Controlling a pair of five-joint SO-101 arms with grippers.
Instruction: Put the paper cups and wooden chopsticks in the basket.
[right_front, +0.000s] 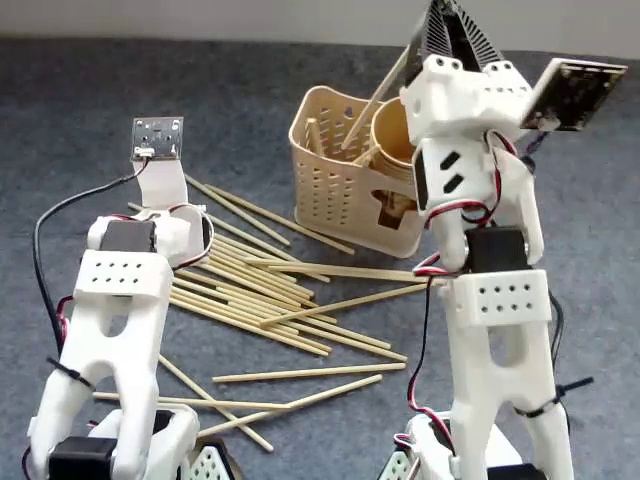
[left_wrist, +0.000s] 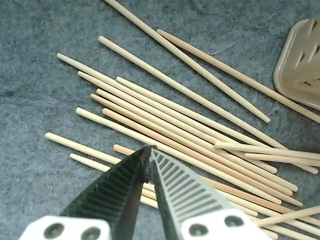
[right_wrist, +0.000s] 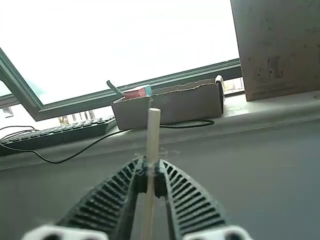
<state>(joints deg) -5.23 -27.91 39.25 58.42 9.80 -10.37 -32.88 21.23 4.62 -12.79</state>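
High view: a cream plastic basket (right_front: 335, 195) with perforated walls and rounded corners is seen on the grey, felt-like counter (right_front: 100, 100). It lies at 1 o'clock from a loose fan of slim, round, pale wooden chopsticks (right_front: 260, 290). A tan paper cup (right_front: 390, 135) is seated inside the basket, towards its 3 o'clock side.

Above the basket the black, ridged right fingers (right_front: 450, 35) are raised, pinching one slanted chopstick (right_front: 378, 95) whose lower end reaches inside the basket's rim.

The left fingers (left_wrist: 154, 156) are pressed together with nothing between them, over the pile; contact with the sticks cannot be told.

Bare counter is found at 9 and 11 o'clock of the pile, while the basket's 3 o'clock edge is crowded by the right arm.
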